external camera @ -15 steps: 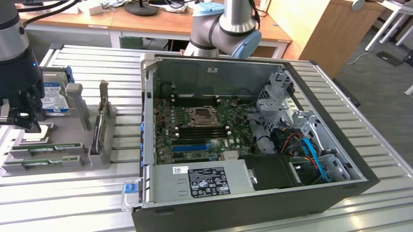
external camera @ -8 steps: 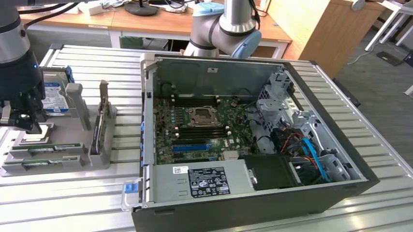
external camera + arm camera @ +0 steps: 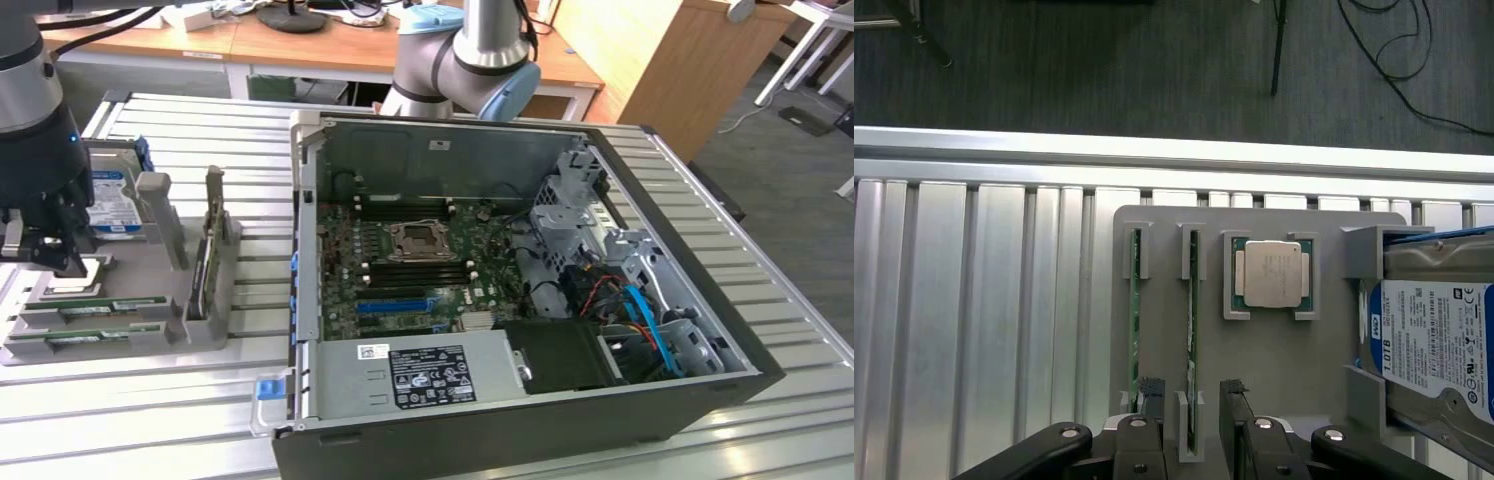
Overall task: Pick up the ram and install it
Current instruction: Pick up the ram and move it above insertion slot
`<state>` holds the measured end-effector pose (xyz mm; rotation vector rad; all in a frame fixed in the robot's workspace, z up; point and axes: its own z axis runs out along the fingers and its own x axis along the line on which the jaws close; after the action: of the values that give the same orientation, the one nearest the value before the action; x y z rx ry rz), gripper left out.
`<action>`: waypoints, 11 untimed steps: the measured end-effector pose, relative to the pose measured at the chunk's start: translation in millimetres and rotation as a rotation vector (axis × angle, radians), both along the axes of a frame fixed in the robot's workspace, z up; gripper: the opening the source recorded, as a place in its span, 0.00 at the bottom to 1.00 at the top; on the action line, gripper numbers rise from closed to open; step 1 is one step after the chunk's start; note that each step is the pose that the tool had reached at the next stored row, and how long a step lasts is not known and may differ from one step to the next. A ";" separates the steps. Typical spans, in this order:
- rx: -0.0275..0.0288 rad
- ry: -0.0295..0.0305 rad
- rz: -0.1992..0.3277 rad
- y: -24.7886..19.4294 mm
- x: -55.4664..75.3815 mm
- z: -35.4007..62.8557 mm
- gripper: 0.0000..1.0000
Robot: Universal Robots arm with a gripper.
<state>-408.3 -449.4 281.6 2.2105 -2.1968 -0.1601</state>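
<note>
Two green ram sticks stand on edge in slots of a grey holder tray (image 3: 1154, 225). One ram stick (image 3: 1193, 330) lies between my fingertips and the other ram stick (image 3: 1135, 320) is just outside them. My gripper (image 3: 1192, 388) is open and hangs just above the tray, with one black finger (image 3: 1151, 386) on each side of the stick and a gap on both sides. In the exterior view the gripper (image 3: 56, 262) hovers over the tray (image 3: 147, 330) at the exterior view's left, where the sticks (image 3: 107, 304) show as thin green strips.
A square silver processor (image 3: 1274, 272) sits in the tray beside the sticks, and a hard drive (image 3: 1434, 340) with a blue-white label stands beyond it. The open computer case (image 3: 534, 400) with its motherboard (image 3: 400, 270) fills the middle of the slatted metal table (image 3: 134, 420). A second arm base (image 3: 467, 50) stands behind.
</note>
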 end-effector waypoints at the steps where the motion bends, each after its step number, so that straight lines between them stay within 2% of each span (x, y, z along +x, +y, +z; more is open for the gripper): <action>1: -0.0001 0.0001 0.000 0.0 0.0 -1.0 0.36; 7: -0.0003 -0.0004 0.000 -0.1 0.0 -8.5 0.36; 11: -0.0005 -0.0008 0.000 -0.1 -0.1 -10.0 0.36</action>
<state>-408.4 -449.4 271.5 2.2108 -2.1970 -0.1587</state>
